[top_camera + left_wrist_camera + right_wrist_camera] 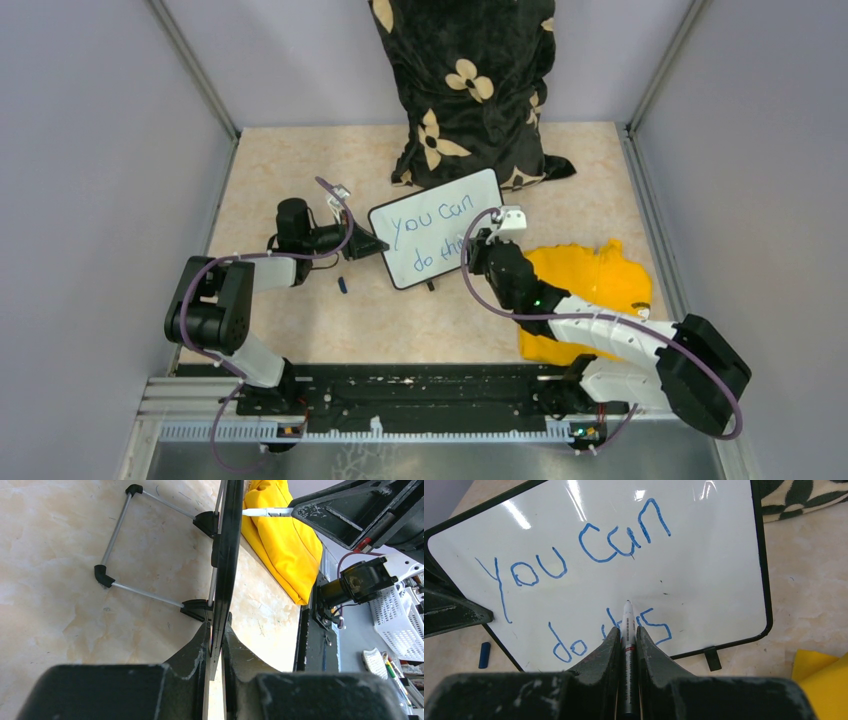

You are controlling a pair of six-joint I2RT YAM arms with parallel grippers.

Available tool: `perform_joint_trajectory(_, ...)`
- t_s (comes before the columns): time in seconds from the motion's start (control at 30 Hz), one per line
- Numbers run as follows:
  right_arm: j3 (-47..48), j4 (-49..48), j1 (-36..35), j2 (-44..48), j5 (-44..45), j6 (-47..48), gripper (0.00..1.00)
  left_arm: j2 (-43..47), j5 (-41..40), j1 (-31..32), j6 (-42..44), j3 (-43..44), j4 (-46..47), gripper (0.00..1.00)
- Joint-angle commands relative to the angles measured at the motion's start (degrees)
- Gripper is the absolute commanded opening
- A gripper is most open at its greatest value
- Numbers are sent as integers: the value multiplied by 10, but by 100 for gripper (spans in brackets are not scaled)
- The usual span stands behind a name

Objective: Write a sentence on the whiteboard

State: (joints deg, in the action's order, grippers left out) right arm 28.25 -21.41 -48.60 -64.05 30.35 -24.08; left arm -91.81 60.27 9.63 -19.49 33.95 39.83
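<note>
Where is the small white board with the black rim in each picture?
Top external: the small black-rimmed whiteboard sits centre, tilted.
Left wrist: whiteboard edge-on, a dark upright strip mid-frame.
Right wrist: whiteboard fills the upper frame.
Shared landmark: crumpled yellow cloth, right of it everywhere.

yellow cloth [590, 285] lay kinda bunched up on the right of the beige marbled surface [300, 170], big black cushion [465, 90] with cream flowers stood at the back, little blue cap [342, 285] sat alone toward the left, white plastic basket [400, 625] was off past the edge

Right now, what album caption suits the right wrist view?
Right gripper holds a marker at the whiteboard, its blue sentence: You can do this.
</note>
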Motion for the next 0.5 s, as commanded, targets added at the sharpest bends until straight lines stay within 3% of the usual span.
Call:
perform_joint_trajectory(0.0, 22, -31, 3, -6, 7, -8, 0, -19, -34, 6, 19, 0, -48, 17)
perform_joint_trajectory(0.47, 22, -36, 9, -24, 5, -13, 0, -18, -34, 6, 18, 0, -47, 17)
